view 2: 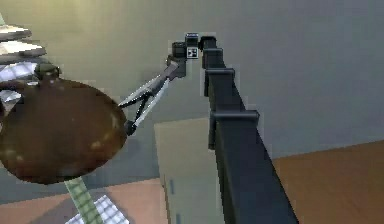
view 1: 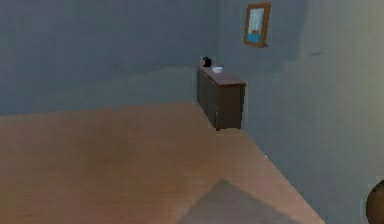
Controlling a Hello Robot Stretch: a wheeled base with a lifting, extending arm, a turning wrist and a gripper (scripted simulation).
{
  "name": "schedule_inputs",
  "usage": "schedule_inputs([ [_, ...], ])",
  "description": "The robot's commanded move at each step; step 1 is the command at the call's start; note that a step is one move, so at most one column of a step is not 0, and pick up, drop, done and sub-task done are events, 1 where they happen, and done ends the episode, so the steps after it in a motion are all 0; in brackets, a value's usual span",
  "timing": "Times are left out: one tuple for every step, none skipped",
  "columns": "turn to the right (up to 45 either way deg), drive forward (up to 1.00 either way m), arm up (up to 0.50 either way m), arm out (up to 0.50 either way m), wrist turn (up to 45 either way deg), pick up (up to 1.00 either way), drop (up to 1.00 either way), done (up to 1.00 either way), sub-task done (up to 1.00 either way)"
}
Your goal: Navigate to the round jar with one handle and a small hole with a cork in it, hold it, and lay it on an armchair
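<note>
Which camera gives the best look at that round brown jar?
The arm side view: the round brown jar looms large at its left, most of its body showing, with the fingers reaching to its edge. The forward view catches just a dark brown curved sliver at its bottom right corner, likely the same jar.

Open wood floor ahead, dark cabinet against wall at forward view's right

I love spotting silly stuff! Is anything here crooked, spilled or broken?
Nothing looks spilled or broken. The wooden cabinet stands square against the wall, near a framed picture. The only odd sight is the round brown jar hanging in mid-air, and that is because the gripper holds it up.
</note>
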Motion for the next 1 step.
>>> schedule_inputs([
  [0.0,0.00,0.00,0.00,45.0,0.00,0.00,0.00,0.00],
])
